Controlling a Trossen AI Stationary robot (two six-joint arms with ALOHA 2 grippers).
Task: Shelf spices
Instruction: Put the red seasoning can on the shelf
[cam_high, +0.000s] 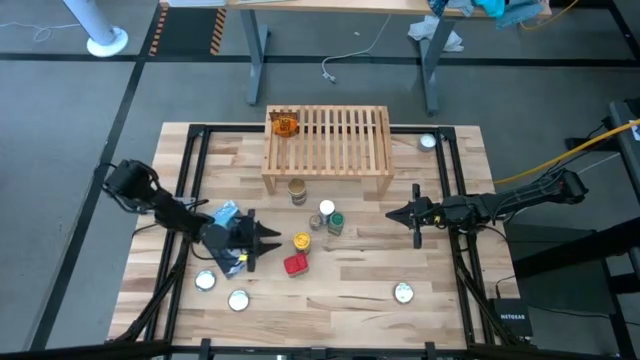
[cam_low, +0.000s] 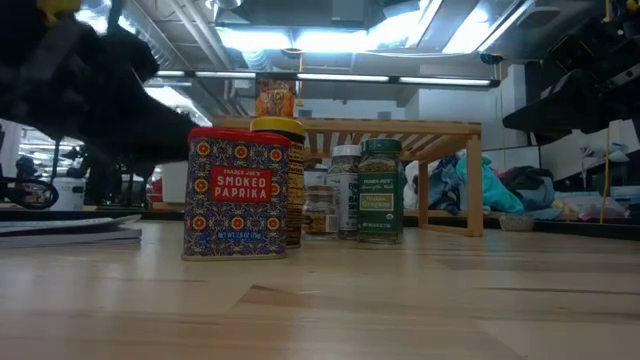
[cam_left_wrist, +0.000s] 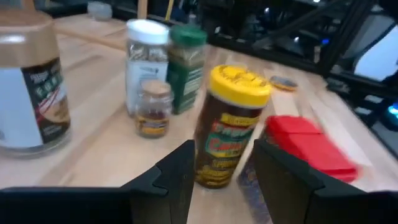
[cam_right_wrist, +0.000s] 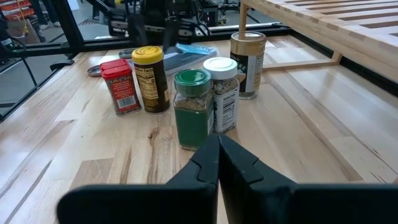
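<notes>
Just ahead of left claw (cam_left_wrist: 221, 171), yellow-lidded jar (cam_left_wrist: 231, 124).

Grey floor (cam_high: 80, 150) is lying around the light-wood bench (cam_high: 350, 275). A metal-legged desk (cam_high: 258, 50) is standing beyond it. Ceiling strip lights (cam_low: 330, 40) are glowing overhead.

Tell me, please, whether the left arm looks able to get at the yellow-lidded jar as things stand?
Probably yes. The left gripper is open and points at the yellow-lidded jar, with nothing between them. The red tin stands close beside the jar, so one finger has little room.
</notes>
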